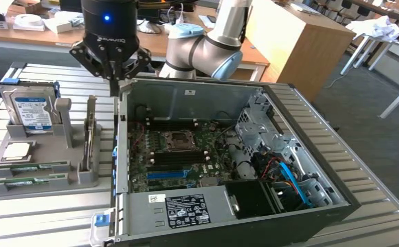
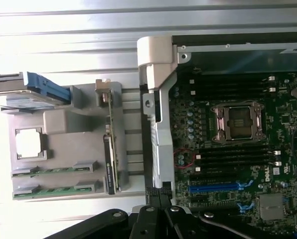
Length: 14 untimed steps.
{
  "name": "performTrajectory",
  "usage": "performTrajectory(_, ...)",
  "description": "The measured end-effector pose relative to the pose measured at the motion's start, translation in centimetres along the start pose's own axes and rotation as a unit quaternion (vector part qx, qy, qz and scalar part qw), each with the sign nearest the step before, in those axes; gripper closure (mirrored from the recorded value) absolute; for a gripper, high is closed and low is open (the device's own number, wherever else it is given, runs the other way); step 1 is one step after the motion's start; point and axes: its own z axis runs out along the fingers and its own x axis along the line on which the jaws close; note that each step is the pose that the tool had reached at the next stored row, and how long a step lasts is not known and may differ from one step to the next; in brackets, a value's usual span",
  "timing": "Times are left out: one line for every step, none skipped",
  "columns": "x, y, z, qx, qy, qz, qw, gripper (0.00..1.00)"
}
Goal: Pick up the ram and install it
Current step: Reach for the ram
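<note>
The ram stands on edge in the grey holder on the surface, at 9 o'clock of the open computer case in the exterior view. A hard drive stands at the ram's 12 o'clock. The tool is pinched narrow and empty, and hovers over the case's 11 o'clock corner.

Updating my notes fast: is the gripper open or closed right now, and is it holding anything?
Black gripper: fingers closed, nothing seen held between them.
</note>
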Motion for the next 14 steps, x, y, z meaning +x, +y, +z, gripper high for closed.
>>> performTrajectory(0.2,-0.01,0.0,0.0,0.0,0.0,1.0,0.9)
performTrajectory(0.3,-0.02,0.0,0.0,0.0,0.0,1.0,0.9)
performTrajectory(0.5,-0.03,-0.01,0.0,0.0,0.0,1.0,0.9)
performTrajectory(0.7,-0.05,-0.01,0.0,0.0,0.0,1.0,0.9)
performTrajectory(0.9,-0.06,-0.01,0.0,0.0,0.0,1.0,0.9)
performTrajectory(1.1,-0.07,-0.01,0.0,0.0,0.0,1.0,0.9)
performTrajectory(1.2,-0.08,-0.02,0.0,0.0,0.0,1.0,0.9)
performTrajectory(1.4,-0.1,-0.02,0.0,0.0,0.0,1.0,0.9)
performTrajectory(1.6,-0.11,-0.02,0.0,0.0,0.0,1.0,0.9)
performTrajectory(1.7,-0.12,-0.02,0.0,0.0001,0.0,1.0,0.9)
performTrajectory(1.9,-0.13,-0.02,0.0,0.0001,0.0,1.0,0.9)
performTrajectory(2.1,-0.15,-0.03,0.0,0.0001,0.0,1.0,0.9)
performTrajectory(2.3,-0.16,-0.03,0.0,0.0001,0.0,1.0,0.9)
performTrajectory(2.4,-0.17,-0.03,0.0,0.0001,0.0,1.0,0.9)
